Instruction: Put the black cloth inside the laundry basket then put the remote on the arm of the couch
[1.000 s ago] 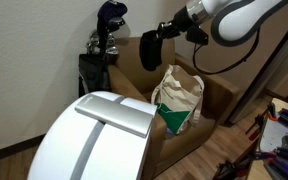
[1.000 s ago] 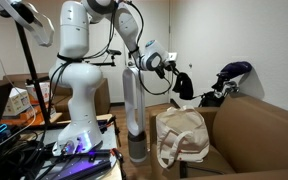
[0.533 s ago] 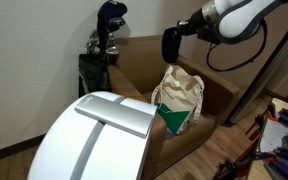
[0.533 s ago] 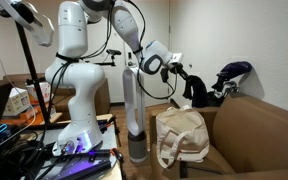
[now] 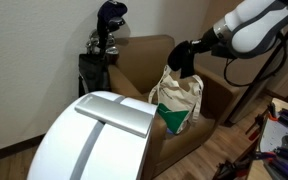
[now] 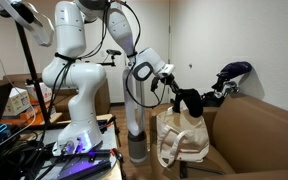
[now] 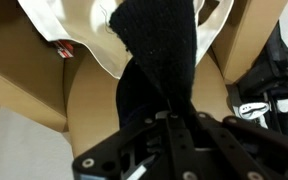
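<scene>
While the black cloth hangs just above the canvas laundry bag's mouth, pinched in your closed gripper, letting go now could drape it over the bag's rim or handles and spill it onto the couch. Half a second ago, cloth and gripper sat higher above the bag.
</scene>
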